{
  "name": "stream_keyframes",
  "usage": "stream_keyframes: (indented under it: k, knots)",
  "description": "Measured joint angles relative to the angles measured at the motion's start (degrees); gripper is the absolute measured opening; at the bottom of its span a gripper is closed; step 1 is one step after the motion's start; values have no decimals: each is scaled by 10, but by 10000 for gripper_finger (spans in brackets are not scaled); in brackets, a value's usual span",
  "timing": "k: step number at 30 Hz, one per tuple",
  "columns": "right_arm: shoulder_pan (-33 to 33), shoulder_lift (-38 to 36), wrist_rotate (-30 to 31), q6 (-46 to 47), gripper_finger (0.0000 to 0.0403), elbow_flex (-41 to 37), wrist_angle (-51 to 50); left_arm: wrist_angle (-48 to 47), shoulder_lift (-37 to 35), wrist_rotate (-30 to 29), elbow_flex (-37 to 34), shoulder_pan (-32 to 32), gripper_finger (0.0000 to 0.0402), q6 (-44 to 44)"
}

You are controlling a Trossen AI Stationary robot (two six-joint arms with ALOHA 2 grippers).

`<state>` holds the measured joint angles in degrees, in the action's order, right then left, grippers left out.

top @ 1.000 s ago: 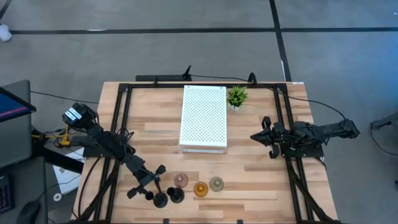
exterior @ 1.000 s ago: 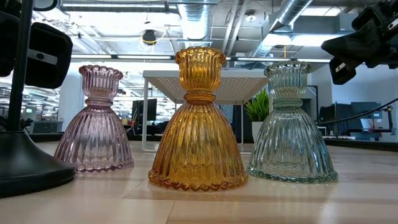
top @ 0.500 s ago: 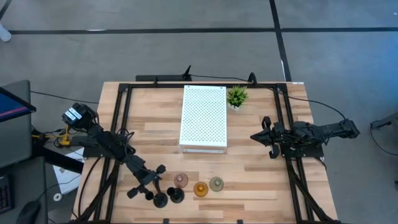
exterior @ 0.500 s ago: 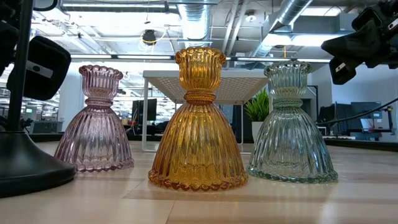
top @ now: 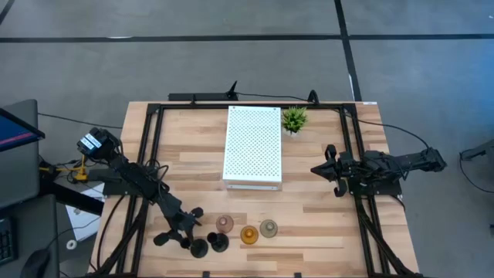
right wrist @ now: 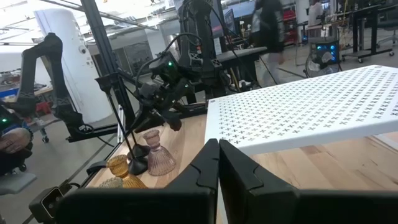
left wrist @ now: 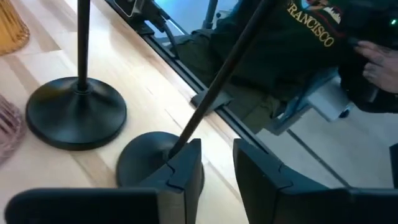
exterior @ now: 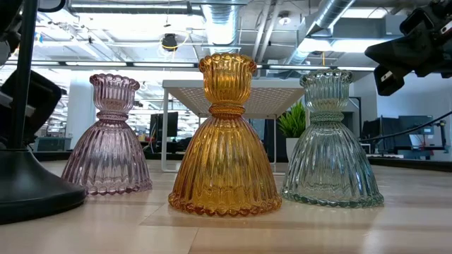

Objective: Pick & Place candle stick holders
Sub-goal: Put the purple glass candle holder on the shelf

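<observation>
Worktop (top: 309,220) is light wood slats with a white perforated platform (top: 253,145) standing mid-table and a small green plant (top: 294,119) beside its far right corner. Right arm waits parked over the right side, right claw (top: 330,169) pinched to a sliver and empty, per its wrist view. Left arm reaches in from the near-left; left claw (left wrist: 214,163) sits low at the outer black holder (left wrist: 160,163), whose thin stem (left wrist: 217,78) leans up past the left finger. Fingers are narrowly apart, the stem's foot against one finger rather than clearly in the gap, so I read this as the approach/grasp step on the first holder, not yet gripped. Next move likely needs the stem centred between the fingers before closing; it's thin and tilted relative to the claw, so an off-centre squeeze could tip it into the second black holder (left wrist: 76,112) just beside it. All five holders sit in a row near the front edge: two black ones at left, then pink (exterior: 106,135), amber (exterior: 225,137), and pale grey-green (exterior: 331,141). The glass three are ribbed, bell-shaped with fluted cups, upright and close but apart. A person in a dark printed top (left wrist: 298,43) sits beyond the worktop edge.
</observation>
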<state>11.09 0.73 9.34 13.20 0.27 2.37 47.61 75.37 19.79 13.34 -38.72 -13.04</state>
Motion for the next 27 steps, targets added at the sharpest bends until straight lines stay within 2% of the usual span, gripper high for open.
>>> stream_keyframes:
  k: [4, 8, 13, 18, 27]
  knots:
    - [0, 0, 0, -2, 0, 0, 0, -6, 0, 0, 0, 9, 87, 28]
    - [0, 0, 0, -2, 0, 0, 0, -51, 0, -2, 0, 35, 77, 48]
    - [0, 0, 1, -2, 0, 0, 0, -99, 0, -67, 0, 90, 53, 79]
    - [0, 0, 1, -2, 0, 0, 0, -90, 0, -86, 0, 135, 36, 61]
    - [0, 0, 2, -31, 0, 0, 0, -40, 0, -86, 0, 158, 42, 38]
